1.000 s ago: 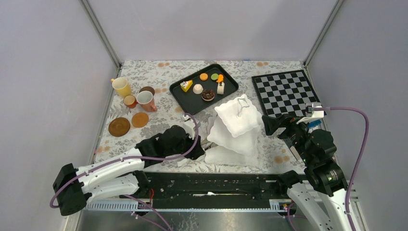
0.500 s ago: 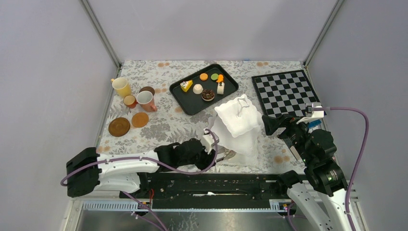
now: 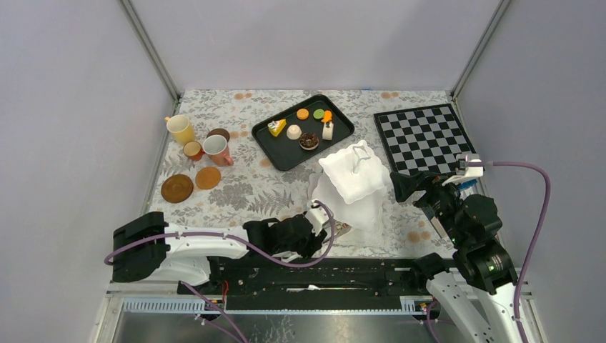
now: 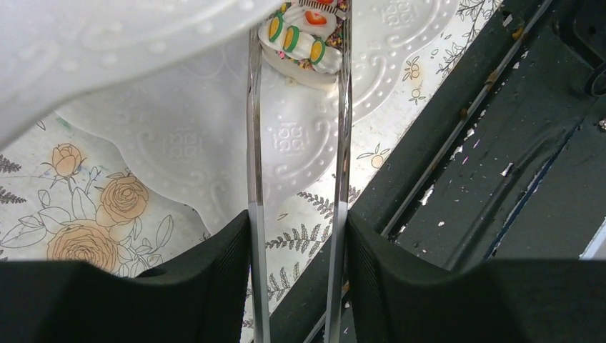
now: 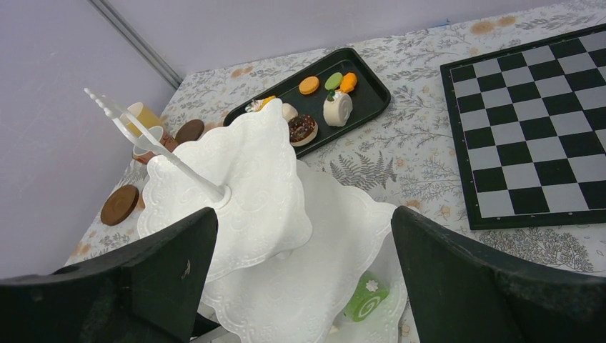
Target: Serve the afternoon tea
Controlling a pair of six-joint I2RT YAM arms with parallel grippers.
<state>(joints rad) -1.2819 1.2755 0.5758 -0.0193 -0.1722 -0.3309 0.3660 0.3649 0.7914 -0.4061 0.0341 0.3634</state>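
The white three-tier stand [image 3: 354,179] is at the table's near middle. My left gripper [image 3: 321,227] lies low at its near-left side, partly open, holding silver tongs [image 4: 343,143]. Between the tong tips is a small cake [image 4: 304,39] with green and orange pieces, over the bottom tier [image 4: 286,136]; I cannot tell whether it rests there. A green roll cake [image 5: 366,298] lies on that tier. My right gripper [image 3: 401,187] hangs open to the right of the stand, holding nothing. More cakes [image 3: 309,140] lie on the black tray [image 3: 286,151]. Cups [image 3: 180,128] and saucers [image 3: 176,188] are at the left.
A chessboard [image 3: 423,136] lies at the back right, close behind my right gripper. The black rail [image 4: 457,179] along the table's near edge runs just beside the tongs. Grey walls close in the left, right and back.
My left arm has swung right and down toward the near edge, carrying the tongs and cake in under the stand's middle tier. The right arm has barely moved.
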